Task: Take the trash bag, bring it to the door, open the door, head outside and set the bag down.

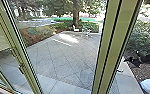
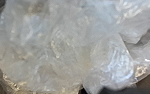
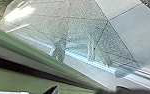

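"Close by the left wrist camera, what's showing?"

"The bag (image 2: 66, 50), looking pale and crumpled. How either arm's jaws are sitting, I'm not able to tell."

"And outward?"

"The door frame (image 1: 104, 50) is standing before paving (image 1: 66, 57). We're seemingly working at opening or passing through; the next move is needing clearance for the bag."

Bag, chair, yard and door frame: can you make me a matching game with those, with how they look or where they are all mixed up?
1. Bag
2. Chair
3. Yard
4. Door frame

A. Green
B. Grey and paved
C. See-through and crumpled
D. White, near the tree

Right pairs: 1-C, 2-D, 3-B, 4-A
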Available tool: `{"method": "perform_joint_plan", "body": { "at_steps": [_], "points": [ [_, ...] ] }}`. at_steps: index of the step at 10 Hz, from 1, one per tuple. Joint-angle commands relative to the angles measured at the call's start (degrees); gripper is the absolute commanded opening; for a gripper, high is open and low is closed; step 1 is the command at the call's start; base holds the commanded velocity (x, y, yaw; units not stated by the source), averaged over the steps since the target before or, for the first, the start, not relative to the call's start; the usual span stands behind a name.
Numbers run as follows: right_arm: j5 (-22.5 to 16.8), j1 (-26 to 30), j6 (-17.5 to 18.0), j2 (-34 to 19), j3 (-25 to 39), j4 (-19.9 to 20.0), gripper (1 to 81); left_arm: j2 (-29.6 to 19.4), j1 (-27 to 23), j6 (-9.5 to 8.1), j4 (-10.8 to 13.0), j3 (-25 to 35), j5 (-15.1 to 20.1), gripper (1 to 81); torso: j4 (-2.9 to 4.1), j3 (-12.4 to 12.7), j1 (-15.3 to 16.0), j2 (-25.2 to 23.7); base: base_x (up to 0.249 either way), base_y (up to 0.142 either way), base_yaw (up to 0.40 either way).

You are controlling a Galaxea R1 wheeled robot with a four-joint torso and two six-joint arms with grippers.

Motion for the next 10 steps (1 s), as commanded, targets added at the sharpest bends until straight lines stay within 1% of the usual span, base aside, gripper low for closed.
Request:
{"method": "perform_joint_plan", "body": {
  "at_steps": [1, 2, 3, 4, 5, 6, 7, 8, 10],
  "points": [
    [-7.59, 12.35, 0.11, -1.13, 3.88, -8.43, 81.1, -0.02, -1.22, 0.5, -0.52, -0.02, 5.05, 1.0, 0.0, 0.0, 0.0, 0.0, 0.0, 0.0, 0.0],
    [-10.05, 13.76, 0.02, -1.13, 5.55, -11.85, 81.1, 0.15, -1.22, 0.41, -0.52, -0.02, 5.05, 1.0, 0.0, 0.0, 0.0, 0.0, 0.0, 0.0, 0.0],
    [-11.62, 14.55, 0.11, -1.13, 6.5, -14.29, 81.1, 0.24, -1.22, 0.42, -0.52, -0.02, 5.05, 1.0, 0.0, 0.0, 0.0, 0.0, 0.0, 0.0, 0.0],
    [-13.21, 14.64, 0.11, -1.04, 7.82, -17.81, 81.1, 0.24, -1.22, 0.41, -0.61, -0.02, 5.05, 1.0, 0.0, 0.0, 0.0, 0.0, 0.0, 0.0, 0.0],
    [-14.27, 14.12, 0.11, -1.04, 9.14, -21.05, 81.1, 0.24, -1.22, 0.41, -0.61, -0.02, 5.05, 1.0, 0.0, -0.02, 0.0, 0.0, 0.0, 0.0, 0.0],
    [-14.27, 13.59, 0.11, -1.22, 9.94, -24.25, 81.1, 0.15, -1.22, 0.41, -0.61, -0.02, 5.05, 1.0, 0.0, -0.02, 0.0, 0.0, 0.0, 0.0, 0.0],
    [-15.15, 12.97, 0.02, -1.48, 10.38, -28.55, 81.1, -0.02, -1.22, 0.41, -0.61, -0.02, 4.97, 1.0, 0.0, -0.02, 0.0, 0.0, 0.0, 0.0, 0.0],
    [-16.46, 12.27, -1.1, -1.57, 11.08, -32.29, 81.1, -0.02, -1.22, 0.41, -0.61, -0.02, 4.97, 1.0, 0.0, -0.02, 0.0, 0.0, 0.0, 0.0, 0.0],
    [-16.47, 12.09, -4.8, -1.4, 9.86, -36.02, 81.1, -0.02, -1.31, 0.32, -0.7, -0.02, 4.97, 1.0, 0.0, -0.02, -0.02, 0.0, 0.0, 0.0, 0.0]
  ]
}}
